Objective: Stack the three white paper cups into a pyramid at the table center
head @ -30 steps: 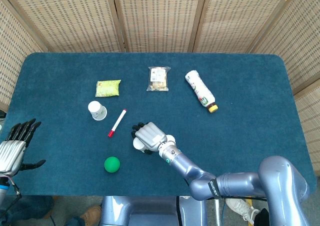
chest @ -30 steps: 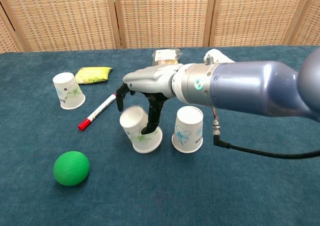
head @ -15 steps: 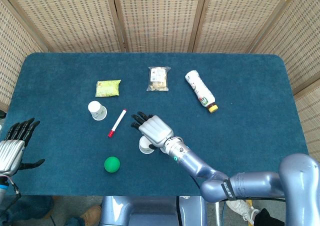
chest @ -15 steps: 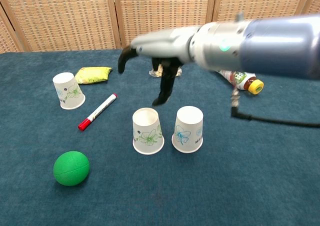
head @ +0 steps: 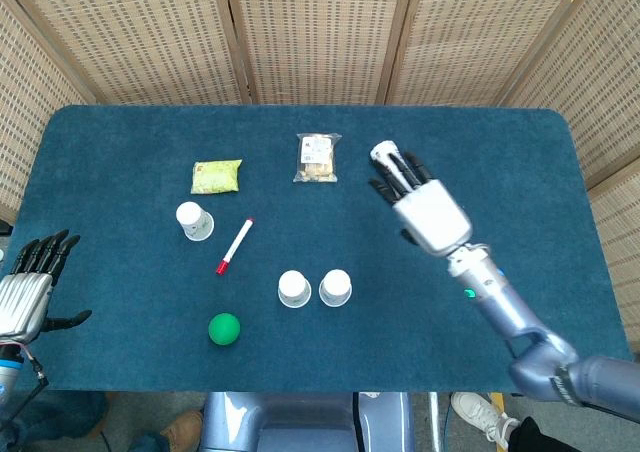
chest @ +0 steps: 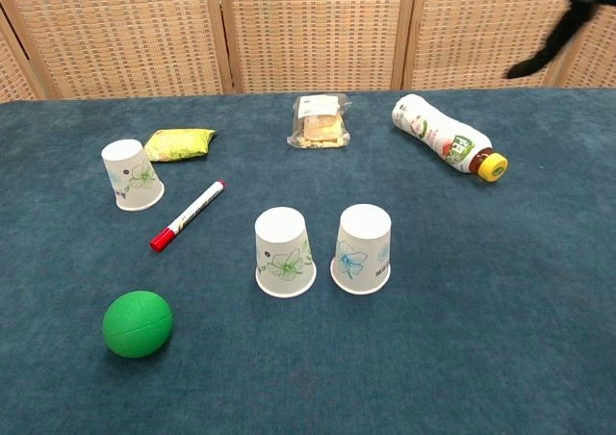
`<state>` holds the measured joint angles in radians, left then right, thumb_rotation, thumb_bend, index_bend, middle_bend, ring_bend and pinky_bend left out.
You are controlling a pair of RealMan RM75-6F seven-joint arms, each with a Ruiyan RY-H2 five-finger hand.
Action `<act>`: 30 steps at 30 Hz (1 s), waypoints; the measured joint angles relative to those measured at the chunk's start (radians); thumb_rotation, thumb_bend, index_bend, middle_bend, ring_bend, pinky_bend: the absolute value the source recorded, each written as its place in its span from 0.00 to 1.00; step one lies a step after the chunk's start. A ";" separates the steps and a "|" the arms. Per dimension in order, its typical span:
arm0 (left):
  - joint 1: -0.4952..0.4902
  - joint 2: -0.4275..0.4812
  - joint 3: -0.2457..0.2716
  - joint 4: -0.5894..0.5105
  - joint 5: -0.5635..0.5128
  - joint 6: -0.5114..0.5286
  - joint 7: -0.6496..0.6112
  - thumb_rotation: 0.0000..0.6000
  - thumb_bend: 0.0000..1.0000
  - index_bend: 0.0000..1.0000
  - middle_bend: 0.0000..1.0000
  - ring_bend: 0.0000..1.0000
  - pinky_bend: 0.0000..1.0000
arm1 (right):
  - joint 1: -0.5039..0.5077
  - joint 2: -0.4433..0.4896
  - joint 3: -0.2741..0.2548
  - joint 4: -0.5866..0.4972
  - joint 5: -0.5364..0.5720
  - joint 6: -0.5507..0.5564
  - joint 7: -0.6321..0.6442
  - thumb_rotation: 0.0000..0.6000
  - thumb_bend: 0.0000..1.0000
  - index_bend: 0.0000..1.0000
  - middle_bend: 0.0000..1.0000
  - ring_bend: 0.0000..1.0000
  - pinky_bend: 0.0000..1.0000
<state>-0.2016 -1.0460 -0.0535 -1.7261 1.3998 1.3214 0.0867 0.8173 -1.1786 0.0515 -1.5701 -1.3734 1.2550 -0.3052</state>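
Two white paper cups stand upside down side by side at the table's middle, the left cup (head: 293, 288) (chest: 285, 252) and the right cup (head: 335, 287) (chest: 363, 248), a small gap between them. A third cup (head: 194, 221) (chest: 132, 174) stands apart at the left, also upside down. My right hand (head: 423, 207) hovers high over the right half of the table, fingers spread and empty; the chest view shows only dark fingertips (chest: 549, 40) at the top right. My left hand (head: 28, 290) hangs open over the table's left edge.
A red-capped marker (head: 234, 245) (chest: 187, 215) lies between the lone cup and the pair. A green ball (head: 224, 328) (chest: 138, 323) sits front left. A yellow packet (head: 217, 176), a snack bag (head: 318, 157) and a lying bottle (head: 402, 181) (chest: 448, 147) are at the back.
My right hand let go of the left cup, which now stands beside the other, then rose and swung away to the right. The left hand stayed still.
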 measured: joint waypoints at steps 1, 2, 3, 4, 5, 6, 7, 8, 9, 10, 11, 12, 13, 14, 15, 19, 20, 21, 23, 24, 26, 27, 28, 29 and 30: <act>-0.007 -0.003 -0.006 0.005 -0.003 -0.004 0.003 1.00 0.00 0.00 0.00 0.00 0.00 | -0.035 0.015 -0.014 0.019 -0.005 0.014 0.022 1.00 0.00 0.03 0.00 0.00 0.00; -0.017 -0.007 -0.014 0.011 -0.006 -0.010 0.006 1.00 0.00 0.00 0.00 0.00 0.00 | -0.071 0.027 -0.026 0.032 -0.003 0.025 0.037 1.00 0.00 0.01 0.00 0.00 0.00; -0.032 -0.012 -0.025 0.020 -0.009 -0.021 0.008 1.00 0.00 0.00 0.00 0.00 0.00 | -0.116 0.040 -0.040 0.037 0.008 0.040 0.051 1.00 0.00 0.00 0.00 0.00 0.00; -0.046 -0.015 -0.033 0.027 -0.009 -0.031 0.007 1.00 0.00 0.00 0.00 0.00 0.00 | -0.145 0.046 -0.049 0.035 0.019 0.054 0.059 1.00 0.00 0.00 0.00 0.00 0.00; -0.061 -0.016 -0.041 0.034 -0.007 -0.043 0.003 1.00 0.00 0.00 0.00 0.00 0.00 | -0.173 0.049 -0.057 0.031 0.028 0.072 0.068 1.00 0.00 0.00 0.00 0.00 0.00; -0.082 -0.018 -0.052 0.045 -0.003 -0.059 -0.004 1.00 0.00 0.00 0.00 0.00 0.00 | -0.210 0.050 -0.069 0.026 0.035 0.101 0.082 1.00 0.00 0.00 0.00 0.00 0.00; -0.099 -0.019 -0.061 0.053 0.000 -0.070 -0.006 1.00 0.00 0.00 0.00 0.00 0.00 | -0.241 0.049 -0.077 0.024 0.036 0.123 0.094 1.00 0.00 0.00 0.00 0.00 0.00; -0.117 -0.020 -0.071 0.062 0.001 -0.082 -0.005 1.00 0.00 0.00 0.00 0.00 0.00 | -0.272 0.046 -0.085 0.022 0.036 0.146 0.106 1.00 0.00 0.00 0.00 0.00 0.00; -0.141 -0.022 -0.085 0.072 0.001 -0.100 0.002 1.00 0.00 0.00 0.00 0.00 0.00 | -0.314 0.040 -0.095 0.020 0.034 0.178 0.120 1.00 0.00 0.00 0.00 0.00 0.00; -0.159 -0.024 -0.094 0.079 -0.002 -0.117 0.012 1.00 0.00 0.00 0.00 0.00 0.00 | -0.344 0.034 -0.102 0.019 0.031 0.202 0.129 1.00 0.00 0.00 0.00 0.00 0.00; -0.177 -0.025 -0.103 0.085 -0.007 -0.136 0.024 1.00 0.00 0.00 0.00 0.00 0.00 | -0.372 0.027 -0.109 0.017 0.027 0.225 0.135 1.00 0.00 0.00 0.00 0.00 0.00; -0.202 -0.028 -0.115 0.094 -0.017 -0.165 0.041 1.00 0.00 0.00 0.00 0.00 0.00 | -0.405 0.017 -0.117 0.016 0.020 0.255 0.139 1.00 0.00 0.00 0.00 0.00 0.00; -0.222 -0.030 -0.124 0.101 -0.027 -0.189 0.053 1.00 0.00 0.00 0.00 0.00 0.00 | -0.426 0.009 -0.123 0.016 0.014 0.273 0.139 1.00 0.00 0.00 0.00 0.00 0.00; -0.245 -0.034 -0.133 0.111 -0.036 -0.214 0.062 1.00 0.00 0.00 0.00 0.00 0.00 | -0.444 0.002 -0.127 0.016 0.008 0.288 0.135 1.00 0.00 0.00 0.00 0.00 0.00; -0.276 -0.043 -0.144 0.128 -0.047 -0.249 0.070 1.00 0.00 0.00 0.00 0.00 0.00 | -0.460 -0.006 -0.130 0.016 0.003 0.300 0.125 1.00 0.00 0.00 0.00 0.00 0.00; -0.366 -0.080 -0.166 0.206 -0.090 -0.376 0.079 1.00 0.00 0.00 0.00 0.00 0.00 | -0.506 -0.026 -0.134 0.016 -0.018 0.331 0.085 1.00 0.00 0.00 0.00 0.00 0.00; -0.386 -0.090 -0.169 0.227 -0.102 -0.406 0.083 1.00 0.00 0.00 0.00 0.00 0.00 | -0.516 -0.030 -0.134 0.016 -0.024 0.337 0.078 1.00 0.00 0.00 0.00 0.00 0.00; -0.412 -0.106 -0.172 0.258 -0.120 -0.445 0.090 1.00 0.00 0.00 0.00 0.00 0.00 | -0.525 -0.033 -0.134 0.015 -0.031 0.341 0.073 1.00 0.00 0.00 0.00 0.00 0.00; -0.448 -0.133 -0.173 0.309 -0.151 -0.499 0.104 1.00 0.00 0.00 0.00 0.00 0.00 | -0.534 -0.033 -0.131 0.010 -0.041 0.343 0.063 1.00 0.00 0.00 0.00 0.00 0.00; -0.469 -0.153 -0.172 0.344 -0.172 -0.530 0.112 1.00 0.00 0.00 0.00 0.00 0.02 | -0.539 -0.032 -0.125 0.007 -0.045 0.343 0.058 1.00 0.00 0.00 0.00 0.00 0.00; -0.497 -0.184 -0.171 0.396 -0.202 -0.569 0.121 1.00 0.00 0.01 0.00 0.00 0.06 | -0.547 -0.034 -0.114 0.003 -0.050 0.345 0.049 1.00 0.00 0.00 0.00 0.00 0.00; -0.512 -0.203 -0.169 0.428 -0.220 -0.592 0.125 1.00 0.00 0.02 0.00 0.01 0.08 | -0.552 -0.035 -0.107 0.002 -0.052 0.344 0.043 1.00 0.00 0.00 0.00 0.00 0.00; -0.523 -0.217 -0.168 0.451 -0.231 -0.606 0.125 1.00 0.00 0.04 0.00 0.01 0.10 | -0.555 -0.036 -0.103 0.001 -0.053 0.342 0.040 1.00 0.00 0.00 0.00 0.00 0.00; -0.533 -0.231 -0.165 0.471 -0.239 -0.619 0.125 1.00 0.00 0.05 0.00 0.03 0.11 | -0.557 -0.036 -0.099 0.000 -0.052 0.338 0.037 1.00 0.00 0.00 0.00 0.00 0.00; -0.543 -0.247 -0.161 0.496 -0.245 -0.633 0.123 1.00 0.00 0.07 0.00 0.04 0.12 | -0.560 -0.036 -0.095 0.000 -0.053 0.333 0.032 1.00 0.00 0.00 0.00 0.00 0.00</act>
<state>-0.7451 -1.2927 -0.2144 -1.2302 1.1544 0.6889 0.2100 0.2572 -1.2147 -0.0434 -1.5706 -1.4261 1.5877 -0.2731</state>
